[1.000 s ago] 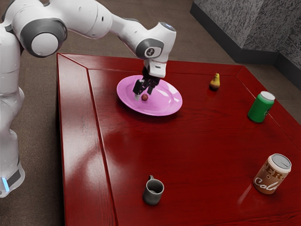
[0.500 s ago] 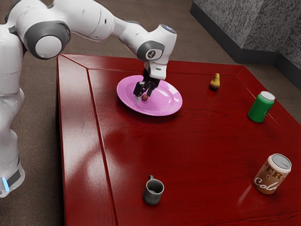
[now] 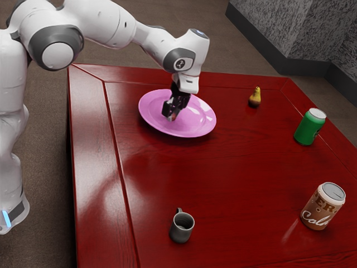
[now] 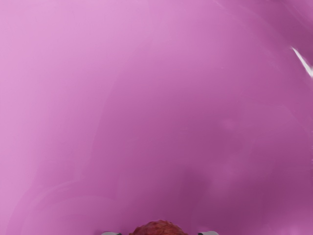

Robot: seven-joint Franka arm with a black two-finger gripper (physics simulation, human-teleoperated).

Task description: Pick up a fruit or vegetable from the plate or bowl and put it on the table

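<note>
In the exterior view my gripper (image 3: 171, 113) is low over the pink plate (image 3: 198, 124), its fingers drawn in on both sides of a small round red fruit (image 3: 173, 116). The fingers cover much of the fruit, which is at the plate's inner surface. In the wrist view, the bumpy top of the red fruit (image 4: 159, 228) rises at the lower edge, with the grey tips of my gripper (image 4: 160, 233) on either side of it. The lower part of the fruit is hidden. Pink plate surface (image 4: 156, 107) lies beyond it.
On the red table (image 3: 223, 173) a pear (image 3: 255, 97) stands beyond the plate. A green can (image 3: 309, 127) and a brown can (image 3: 323, 206) are toward the exterior view's right. A grey mug (image 3: 182, 228) stands near the lower edge.
The gripper's fingers have come together around the red fruit, from standing apart a second ago. The hand has barely moved, and the plate looks unmoved.
</note>
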